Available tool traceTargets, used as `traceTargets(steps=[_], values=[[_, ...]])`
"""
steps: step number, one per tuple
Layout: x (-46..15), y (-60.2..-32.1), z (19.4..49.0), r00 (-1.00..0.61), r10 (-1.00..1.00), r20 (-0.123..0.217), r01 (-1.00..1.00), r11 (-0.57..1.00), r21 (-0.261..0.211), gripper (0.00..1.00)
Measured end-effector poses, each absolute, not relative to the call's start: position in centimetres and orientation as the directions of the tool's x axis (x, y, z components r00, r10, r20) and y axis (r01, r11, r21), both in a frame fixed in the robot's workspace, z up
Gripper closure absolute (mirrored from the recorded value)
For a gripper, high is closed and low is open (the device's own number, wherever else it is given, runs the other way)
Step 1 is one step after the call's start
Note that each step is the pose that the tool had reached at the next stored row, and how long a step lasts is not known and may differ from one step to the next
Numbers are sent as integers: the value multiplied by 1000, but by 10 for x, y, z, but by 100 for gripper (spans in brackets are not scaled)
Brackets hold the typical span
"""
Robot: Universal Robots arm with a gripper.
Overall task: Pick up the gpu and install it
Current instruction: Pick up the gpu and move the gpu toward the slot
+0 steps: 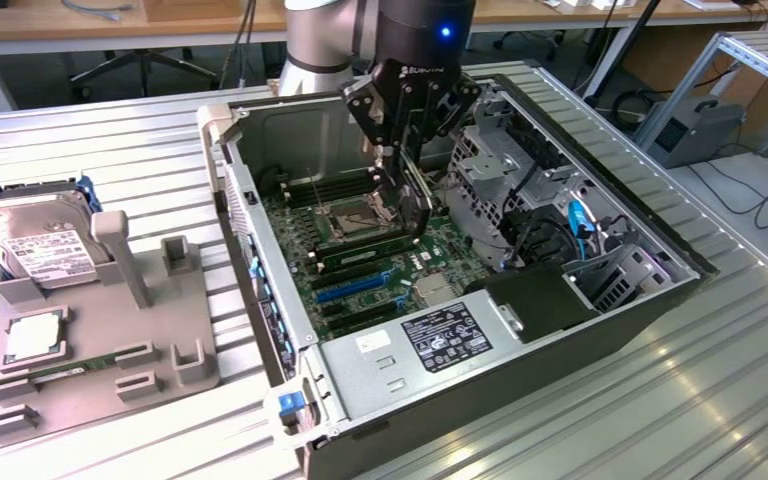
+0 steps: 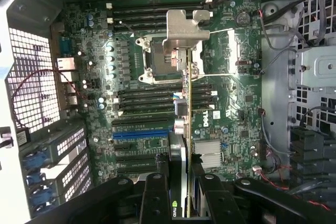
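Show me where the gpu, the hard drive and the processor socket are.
gpu (image 2: 188, 124), wrist view, on the card's edge facing the camera.
hard drive (image 1: 35, 247), exterior view, on its silver top face.
processor socket (image 2: 152, 60), wrist view, on its dark centre.

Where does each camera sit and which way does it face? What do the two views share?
Exterior view: off the arm, raised, looking obliquely down at the open computer case on the slatted table; shows the arm and the tool gripping the gpu.
Wrist view: on the wrist, looking down along the tool into the case at the motherboard; its black fingers show, clamped on the gpu, seen edge-on.
Shared: tool, gpu, motherboard, case interior.
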State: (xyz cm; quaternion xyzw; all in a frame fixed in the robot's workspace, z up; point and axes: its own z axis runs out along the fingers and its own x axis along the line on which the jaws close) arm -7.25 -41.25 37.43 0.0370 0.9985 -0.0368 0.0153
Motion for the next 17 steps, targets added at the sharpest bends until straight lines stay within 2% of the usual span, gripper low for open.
traceTargets(steps=[17], values=[[-65,-412,371,-997,73,-33,75,995,-72,73]])
